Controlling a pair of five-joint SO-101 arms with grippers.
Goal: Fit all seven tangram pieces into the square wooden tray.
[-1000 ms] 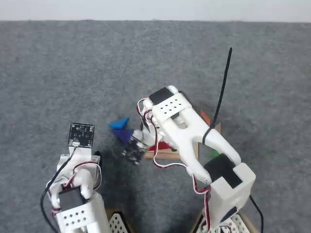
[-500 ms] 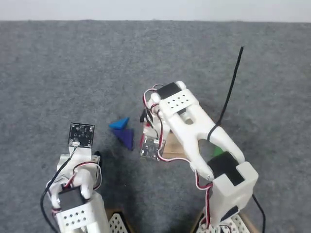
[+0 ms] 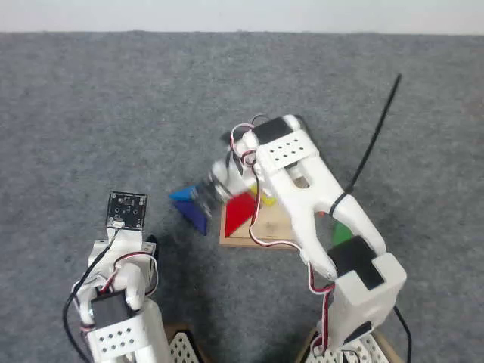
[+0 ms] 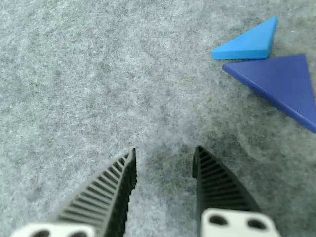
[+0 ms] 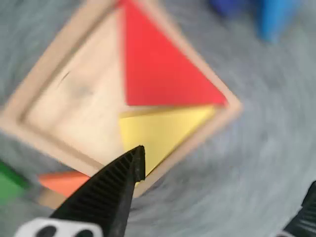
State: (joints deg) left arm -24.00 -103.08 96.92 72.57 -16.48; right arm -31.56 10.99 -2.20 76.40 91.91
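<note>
Carpet (image 4: 74,74) lies bare under the left gripper (image 4: 165,150) at the lower left of the high view. Its jaws stand a little apart with nothing between them.

Further up and to the right lie the light blue triangle (image 4: 247,42) and the dark blue triangle (image 4: 281,81), close together and both outside the square wooden tray (image 3: 240,239). The tray sits mid-frame in the high view. It holds a red triangle (image 5: 158,64) and a yellow piece (image 5: 158,131) edge to edge, and much of its floor is bare. An orange piece (image 5: 61,181) and a green piece (image 5: 7,185) lie just outside its rim, at the lower left of the right wrist view.

The right gripper (image 5: 224,170) hangs by the tray's upper left edge in the high view, near the blue pair. A finger lowered here could catch the rim and shove the tray, or knock the seated red and yellow pieces askew. A thin triangle might also skid on the carpet rather than be gripped. The right gripper's jaws are spread wide, holding and touching nothing.
</note>
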